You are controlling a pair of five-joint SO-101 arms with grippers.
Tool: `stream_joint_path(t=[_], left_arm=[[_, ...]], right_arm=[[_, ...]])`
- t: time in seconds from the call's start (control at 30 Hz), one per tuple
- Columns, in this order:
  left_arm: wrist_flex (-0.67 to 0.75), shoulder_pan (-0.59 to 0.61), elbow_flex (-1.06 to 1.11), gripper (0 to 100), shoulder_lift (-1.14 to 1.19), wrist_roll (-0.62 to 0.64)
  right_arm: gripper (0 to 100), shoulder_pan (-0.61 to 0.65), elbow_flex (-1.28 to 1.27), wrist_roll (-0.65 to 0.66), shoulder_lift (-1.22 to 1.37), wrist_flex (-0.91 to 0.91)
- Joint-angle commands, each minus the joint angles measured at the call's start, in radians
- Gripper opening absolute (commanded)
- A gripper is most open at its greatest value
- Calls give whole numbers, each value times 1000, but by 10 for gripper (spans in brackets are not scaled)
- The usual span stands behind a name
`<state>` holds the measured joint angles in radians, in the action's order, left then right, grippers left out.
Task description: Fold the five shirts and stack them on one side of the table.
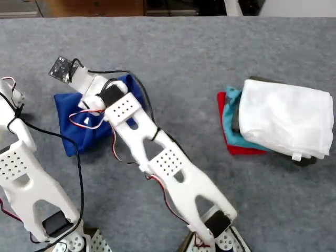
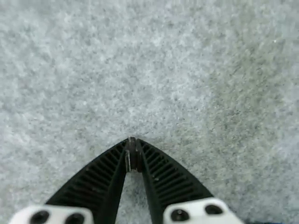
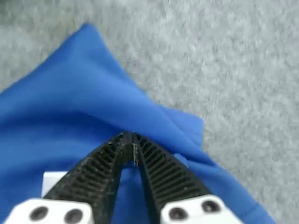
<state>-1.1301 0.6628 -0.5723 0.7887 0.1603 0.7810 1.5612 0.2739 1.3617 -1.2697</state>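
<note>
A blue shirt (image 1: pixel 84 123) lies bunched at the left of the grey table (image 1: pixel 184 58). My right arm (image 1: pixel 126 113) stretches over it from the front middle. In the right wrist view my right gripper (image 3: pixel 132 141) is shut, its tips pinching a raised ridge of the blue shirt (image 3: pixel 70 102). My left gripper (image 2: pixel 131 148) is shut with nothing in it, over bare grey table (image 2: pixel 149 60); the left arm (image 1: pixel 18 157) stands at the far left edge. At the right a folded stack holds a white shirt (image 1: pixel 286 118) on top, over a teal one (image 1: pixel 231 123) and a red one (image 1: pixel 222 113).
A dark garment edge (image 1: pixel 304 160) peeks out under the stack. Cables (image 1: pixel 79 157) run from the arms across the table's left side. Grey table stretches between the blue shirt and the stack.
</note>
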Motion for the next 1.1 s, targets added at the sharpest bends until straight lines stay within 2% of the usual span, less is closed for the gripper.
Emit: stream_joint_path(t=[0.0, 0.3, 0.53, 0.9, 1.07], left_arm=[[17, -15, -38, 20, -12, 3], [17, -15, -38, 20, -12, 3], [17, -15, -37, 20, -12, 3], [15, -15, -37, 20, -12, 3], [15, -15, -37, 20, -12, 3]], right_arm=[[5, -30, 107, -2, -7, -97], [5, -33, 107, 5, -47, -308], [5, -50, 107, 120, -93, -509], [5, -232, 77, 112, -216, -520], [5, -257, -219, 60, -372, -520]])
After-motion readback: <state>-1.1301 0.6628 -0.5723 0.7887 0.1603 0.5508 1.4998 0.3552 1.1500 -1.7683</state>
